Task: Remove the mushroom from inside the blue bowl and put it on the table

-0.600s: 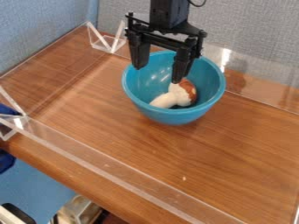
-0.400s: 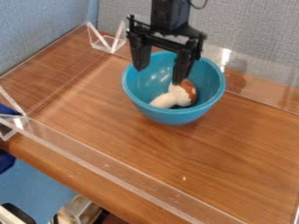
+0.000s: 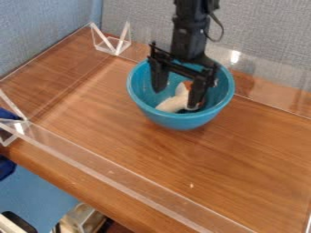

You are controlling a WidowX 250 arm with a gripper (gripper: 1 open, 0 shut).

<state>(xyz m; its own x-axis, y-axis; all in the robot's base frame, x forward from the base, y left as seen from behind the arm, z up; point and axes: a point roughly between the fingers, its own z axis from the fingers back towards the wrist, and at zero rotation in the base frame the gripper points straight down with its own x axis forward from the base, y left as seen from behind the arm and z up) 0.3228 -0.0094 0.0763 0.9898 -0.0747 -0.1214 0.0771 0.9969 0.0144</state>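
Observation:
The blue bowl (image 3: 163, 114) stands on the table (image 3: 109, 127), right of centre and toward the back. Inside it lies the mushroom (image 3: 180, 100) on its side, its cream stem showing and its cap partly hidden behind a finger. My gripper (image 3: 183, 94) reaches down into the bowl from above. It is open, its two black fingers (image 3: 159, 80) standing on either side of the mushroom. I cannot tell whether they touch it.
Low clear acrylic walls (image 3: 145, 187) edge the tabletop on all sides, with triangular braces at the back left corner (image 3: 113, 41). A blue object (image 3: 7, 118) pokes in at the left edge. Bare wood lies left of and in front of the bowl.
The gripper has come down from above the bowl's rim into the bowl and shifted slightly right, its fingers now straddling the mushroom. The bowl and the mushroom have not moved.

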